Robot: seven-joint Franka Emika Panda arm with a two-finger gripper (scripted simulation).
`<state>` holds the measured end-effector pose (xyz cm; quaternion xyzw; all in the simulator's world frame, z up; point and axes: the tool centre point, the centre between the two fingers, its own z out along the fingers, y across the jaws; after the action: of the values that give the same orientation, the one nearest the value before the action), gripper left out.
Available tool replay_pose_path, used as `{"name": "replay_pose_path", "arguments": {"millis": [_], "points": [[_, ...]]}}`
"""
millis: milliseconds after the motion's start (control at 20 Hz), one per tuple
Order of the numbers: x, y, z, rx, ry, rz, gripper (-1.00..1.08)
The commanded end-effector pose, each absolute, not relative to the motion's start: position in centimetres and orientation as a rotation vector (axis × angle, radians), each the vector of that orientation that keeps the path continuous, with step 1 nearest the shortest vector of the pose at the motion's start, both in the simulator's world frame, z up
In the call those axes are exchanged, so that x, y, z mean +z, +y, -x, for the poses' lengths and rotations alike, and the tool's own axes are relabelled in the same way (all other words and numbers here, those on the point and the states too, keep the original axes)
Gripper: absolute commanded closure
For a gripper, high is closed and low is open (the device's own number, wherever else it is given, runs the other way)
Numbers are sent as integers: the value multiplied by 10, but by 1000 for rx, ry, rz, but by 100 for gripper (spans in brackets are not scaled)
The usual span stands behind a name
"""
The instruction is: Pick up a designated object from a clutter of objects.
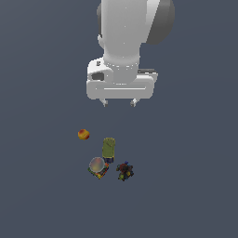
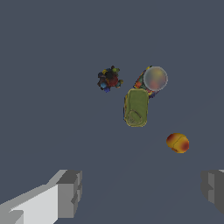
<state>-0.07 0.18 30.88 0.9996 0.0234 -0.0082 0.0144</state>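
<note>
White rounded arm [image 1: 125,28], grey joint cap, pale jaws

Flat even simulator light, no cast shadows, coarse low-detail render

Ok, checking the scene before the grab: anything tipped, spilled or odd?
Nothing stands out. The ball sits apart; the green block, dome and dark speckled lump lie close together, none visibly broken. The open gripper hangs above, holding nothing.

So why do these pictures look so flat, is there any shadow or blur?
Exterior view: even light, no cast shadows under the ball or dark speckled lump; small things look coarse. Wrist view: equally flat; the grey dome looks hazy, fingers cropped at the edge.
</note>
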Motion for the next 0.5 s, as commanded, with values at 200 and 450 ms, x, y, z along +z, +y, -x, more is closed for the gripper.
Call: {"name": "replay_pose_path", "arguments": {"millis": [200, 450], "points": [[313, 11, -3, -5, 107, -3109, -92], [322, 32, -10, 41, 179, -3101, -92]]}}
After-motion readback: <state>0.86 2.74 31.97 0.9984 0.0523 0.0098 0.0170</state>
